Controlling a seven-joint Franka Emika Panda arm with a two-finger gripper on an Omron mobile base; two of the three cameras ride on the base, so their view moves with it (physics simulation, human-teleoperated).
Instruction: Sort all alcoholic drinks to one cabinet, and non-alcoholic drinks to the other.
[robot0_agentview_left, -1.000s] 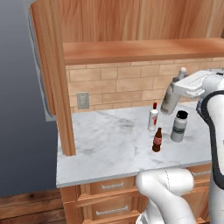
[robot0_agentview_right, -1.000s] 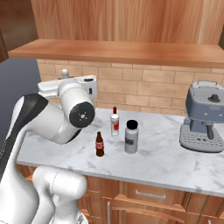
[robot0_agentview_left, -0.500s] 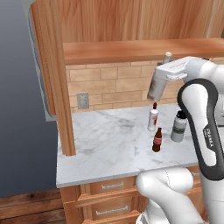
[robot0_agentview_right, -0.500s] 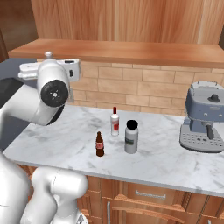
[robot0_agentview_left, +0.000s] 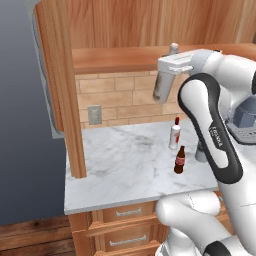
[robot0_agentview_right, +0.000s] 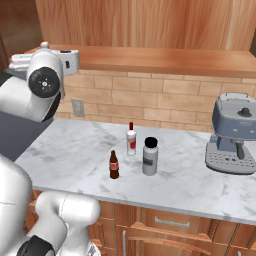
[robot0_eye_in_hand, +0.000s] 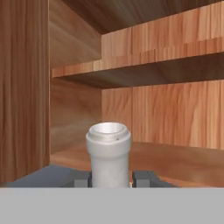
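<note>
Silver-grey bottle (robot0_agentview_left: 163, 84) clamped at the neck by the gripper (robot0_eye_in_hand: 111, 178), carried high at the level of the cabinet floor, well above the counter (robot0_agentview_left: 125, 165). Hangs nearly upright, slightly tilted, mouth up; held by the neck probably so the body can clear the cabinet lip and be stood on its base inside. In the hand view: pale grey neck and open rim (robot0_eye_in_hand: 108, 151) between the two dark finger tips, cabinet interior ahead with its floor and an upper shelf (robot0_eye_in_hand: 144, 65), both bare where seen. Bottle looks plain, matt, wine-shaped, brownish label, slim.

Left side: open cabinet door (robot0_agentview_left: 57, 85) swung out toward the near side, grey inner face at its edge; left open, likely to admit the bottle. Wall outlet (robot0_agentview_left: 94, 114) on the brick backsplash below.

Middle of counter: white bottle with red cap (robot0_agentview_right: 131, 139) standing upright toward the far side, small cola bottle (robot0_agentview_right: 114, 165) just beside and nearer, apart from it, dark brown with red label. Both untouched, awaiting their turn. Judged stage: first alcoholic drink on its way in, other two not yet sorted.

Right of those: short grey black-capped bottle (robot0_agentview_right: 149, 156), upright, near the white one, not touching. Far right: coffee machine (robot0_agentview_right: 234, 133) against the backsplash, well apart.
</note>
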